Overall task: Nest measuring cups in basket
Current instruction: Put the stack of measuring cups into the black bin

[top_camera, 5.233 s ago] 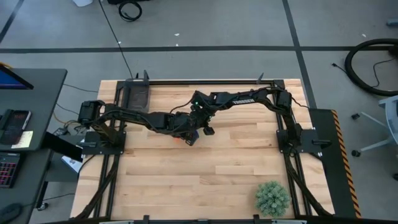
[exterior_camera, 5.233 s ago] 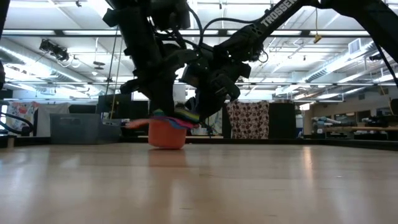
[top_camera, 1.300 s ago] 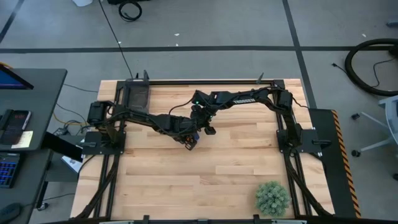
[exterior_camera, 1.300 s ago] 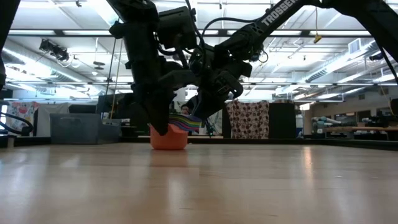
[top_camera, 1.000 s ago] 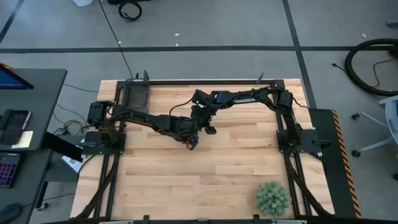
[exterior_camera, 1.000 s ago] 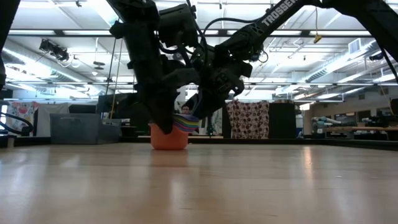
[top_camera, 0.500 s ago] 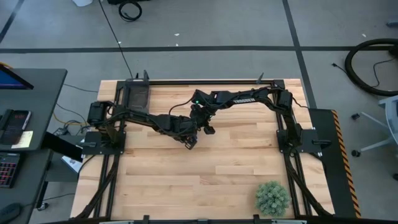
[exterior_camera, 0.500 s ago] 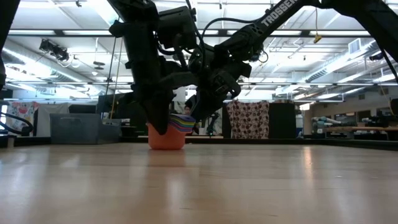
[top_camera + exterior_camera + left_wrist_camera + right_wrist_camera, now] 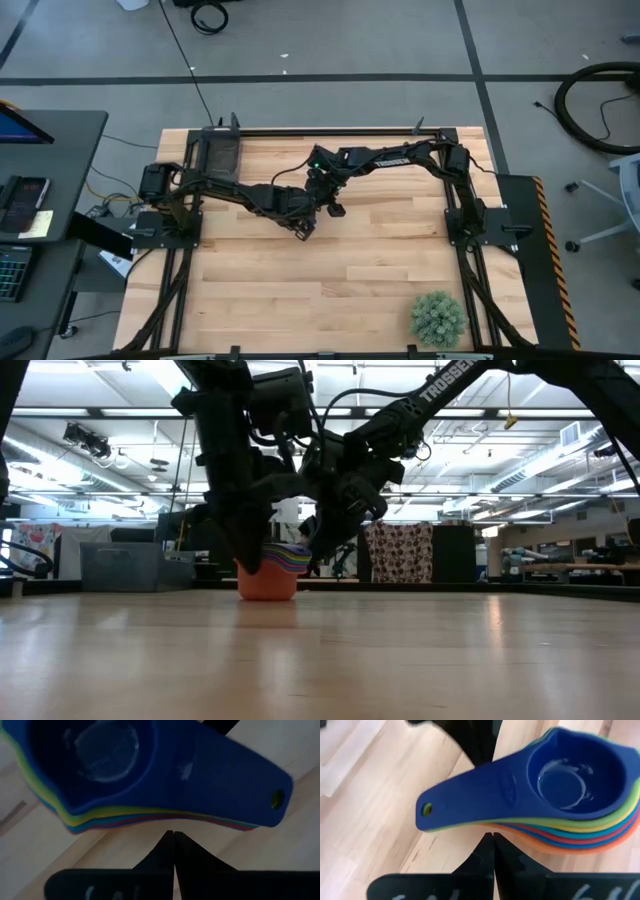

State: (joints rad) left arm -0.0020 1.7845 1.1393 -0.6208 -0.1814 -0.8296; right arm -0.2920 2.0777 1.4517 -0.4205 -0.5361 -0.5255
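Seven measuring cups (image 9: 580,795) sat nested in one stack on the bare wood of the table (image 9: 330,290), near its middle, with the dark blue cup on top and the orange one at the bottom. Their flat handles fanned out together to one side, the blue handle uppermost with a small hole at its tip. In the low view the stack (image 9: 270,572) rested flat on the tabletop, coloured rims layered above the orange bowl.

Both arms met over the stack. The left pincer (image 9: 173,836) was clenched, its fingers pressed together with nothing between them, their tips just beside the underside of the fanned handles. The right pincer (image 9: 493,837) was likewise clenched and empty, its tips close under the handles from the opposite side. Neither one gripped a cup.

The basket (image 9: 220,152) stood well apart from the stack, at the table's far left corner. A spiky green plant ball (image 9: 438,319) lay near the table's near right corner.
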